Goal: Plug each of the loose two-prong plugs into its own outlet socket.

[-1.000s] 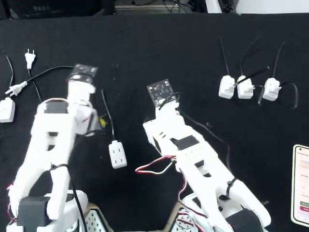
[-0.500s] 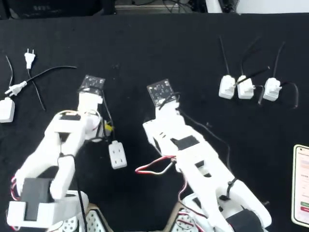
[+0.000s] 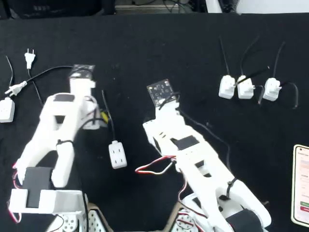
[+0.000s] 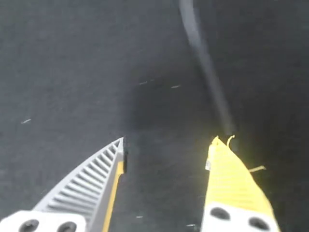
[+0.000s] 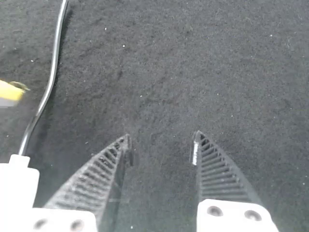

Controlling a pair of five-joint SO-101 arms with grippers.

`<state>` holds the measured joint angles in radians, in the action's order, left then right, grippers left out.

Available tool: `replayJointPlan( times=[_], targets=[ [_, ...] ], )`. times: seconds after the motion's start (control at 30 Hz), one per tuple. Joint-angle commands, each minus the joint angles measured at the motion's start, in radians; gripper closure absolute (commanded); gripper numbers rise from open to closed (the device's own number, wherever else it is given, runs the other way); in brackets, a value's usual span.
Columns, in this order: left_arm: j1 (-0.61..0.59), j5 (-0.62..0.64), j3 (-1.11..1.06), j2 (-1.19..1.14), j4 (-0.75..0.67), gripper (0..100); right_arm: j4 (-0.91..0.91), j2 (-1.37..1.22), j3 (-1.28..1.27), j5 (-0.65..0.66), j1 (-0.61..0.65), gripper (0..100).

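Note:
Two loose white two-prong plugs lie at the far left: one (image 3: 30, 57) with prongs pointing away, another (image 3: 17, 88) nearer, both on black cables. One white outlet socket (image 3: 6, 110) sits at the left edge and another (image 3: 117, 154) between the arms. My left gripper (image 4: 169, 142) stands open over bare cloth, its yellow-taped finger (image 3: 103, 117) beside a black cable (image 4: 205, 72), nothing held. My right gripper (image 5: 161, 137) is open and empty at mid-table, with the socket's corner (image 5: 14, 186) and its cable (image 5: 46, 94) to one side.
Three more white sockets (image 3: 245, 88) with cables plugged in stand in a row at the far right. A phone (image 3: 301, 183) lies at the right edge. Black cloth (image 3: 159, 48) covers the whole table.
My left arm swung right toward the middle socket's cable, then back left to about where it began. The right arm and all plugs stayed put.

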<state>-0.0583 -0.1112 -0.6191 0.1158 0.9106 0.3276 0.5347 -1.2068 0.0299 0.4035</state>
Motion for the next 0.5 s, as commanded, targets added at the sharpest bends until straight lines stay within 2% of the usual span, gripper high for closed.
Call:
replayJointPlan(
  times=[0.0, 0.17, 0.27, 0.47],
  targets=[
    [0.079, 0.054, 0.058, 0.005, -0.011, 73, -0.02, 0.036, 0.024, 0.003, -0.017, 81.1],
    [0.093, 0.092, 0.013, -0.064, -0.109, 72, -0.02, 0.036, 0.024, 0.003, -0.017, 81.1],
    [0.067, 0.091, 0.022, -0.146, -0.106, 73, -0.02, 0.036, 0.024, 0.003, -0.017, 81.1],
    [-0.053, 0.092, 0.145, -0.195, 0.095, 73, -0.02, 0.036, 0.024, 0.003, -0.017, 81.1]
  ],
)
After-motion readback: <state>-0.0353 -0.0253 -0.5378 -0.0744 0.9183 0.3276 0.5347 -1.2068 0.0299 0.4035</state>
